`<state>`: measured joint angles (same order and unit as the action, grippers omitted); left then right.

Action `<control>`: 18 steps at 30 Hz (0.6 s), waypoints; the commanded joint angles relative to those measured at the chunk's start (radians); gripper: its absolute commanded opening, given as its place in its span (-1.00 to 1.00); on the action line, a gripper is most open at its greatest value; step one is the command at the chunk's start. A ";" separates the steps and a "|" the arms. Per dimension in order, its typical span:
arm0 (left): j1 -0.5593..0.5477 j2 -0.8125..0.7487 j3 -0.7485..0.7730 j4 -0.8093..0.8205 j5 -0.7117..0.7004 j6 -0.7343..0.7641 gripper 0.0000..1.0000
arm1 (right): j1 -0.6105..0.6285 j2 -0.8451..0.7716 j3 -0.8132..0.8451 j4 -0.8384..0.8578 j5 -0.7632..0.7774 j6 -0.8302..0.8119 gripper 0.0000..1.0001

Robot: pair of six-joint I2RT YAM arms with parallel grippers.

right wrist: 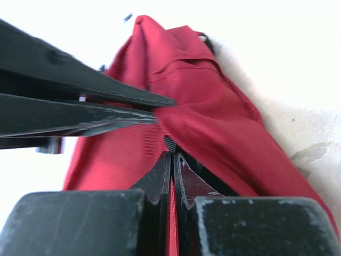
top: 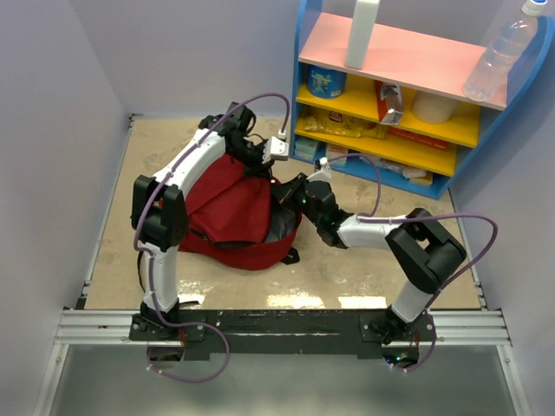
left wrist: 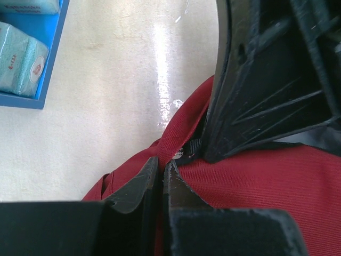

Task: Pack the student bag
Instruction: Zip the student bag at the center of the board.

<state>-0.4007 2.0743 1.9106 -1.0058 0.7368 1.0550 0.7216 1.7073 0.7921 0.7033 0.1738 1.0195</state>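
Observation:
The student bag (top: 234, 212) is a dark red fabric backpack lying on the table between both arms. My left gripper (top: 260, 154) is shut on a fold of red fabric at the bag's far top edge; in the left wrist view (left wrist: 161, 166) the cloth is pinched between its jaws. My right gripper (top: 299, 198) is shut on the bag's right edge; in the right wrist view (right wrist: 172, 157) red fabric (right wrist: 213, 117) shows between the closed jaws beside a black strap. The left gripper's fingers (right wrist: 106, 101) cross the upper left of that view. No books are in view.
A blue shelf unit (top: 399, 87) stands at the back right with a pink top, yellow shelves, snack packets, a white bottle (top: 362, 33) and a clear water bottle (top: 500, 52). Walls enclose the left and back. Bare beige tabletop (top: 347, 277) lies in front of the bag.

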 commanded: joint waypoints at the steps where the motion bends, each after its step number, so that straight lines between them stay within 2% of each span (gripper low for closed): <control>1: -0.004 -0.068 -0.031 0.012 0.041 -0.044 -0.83 | -0.004 -0.092 -0.004 -0.045 -0.017 -0.018 -1.00; 13: -0.004 -0.060 -0.053 0.036 0.042 -0.049 -0.87 | -0.080 -0.123 0.168 -0.422 -0.122 -0.058 -1.00; 18: -0.004 -0.060 -0.056 0.039 0.039 -0.049 -0.87 | -0.111 -0.146 0.197 -0.493 -0.144 -0.110 -1.00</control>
<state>-0.4068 2.0586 1.8668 -0.9581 0.7513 1.0126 0.6456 1.6249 0.9333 0.2909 0.0425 0.9707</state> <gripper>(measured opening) 0.086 0.012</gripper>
